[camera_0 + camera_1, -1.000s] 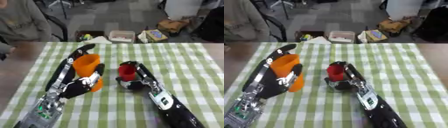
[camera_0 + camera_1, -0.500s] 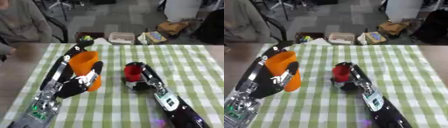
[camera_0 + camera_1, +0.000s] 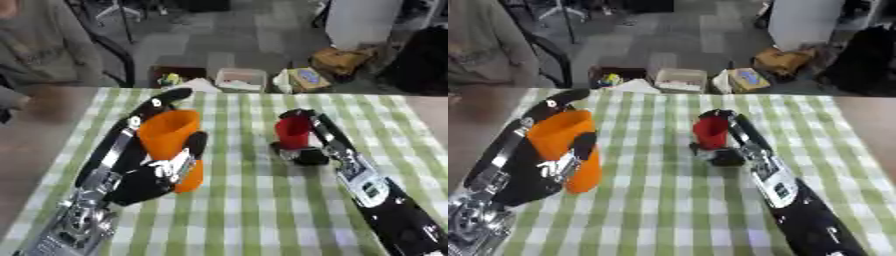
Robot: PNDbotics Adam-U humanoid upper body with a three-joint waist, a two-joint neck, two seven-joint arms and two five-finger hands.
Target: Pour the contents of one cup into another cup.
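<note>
Since pouring needs one cup raised, the left hand (image 3: 149, 180) has its fingers curled round the orange cup (image 3: 168, 135), nearer than the red cup (image 3: 292, 132), which the right hand (image 3: 308, 152) clasps above the table (image 3: 236, 210).

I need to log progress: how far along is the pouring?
Done: each robot hand holds a cup, the left round the orange cup, the right round the red cup. Both cups stand apart and about upright. Left: bringing them together and tipping one.
</note>
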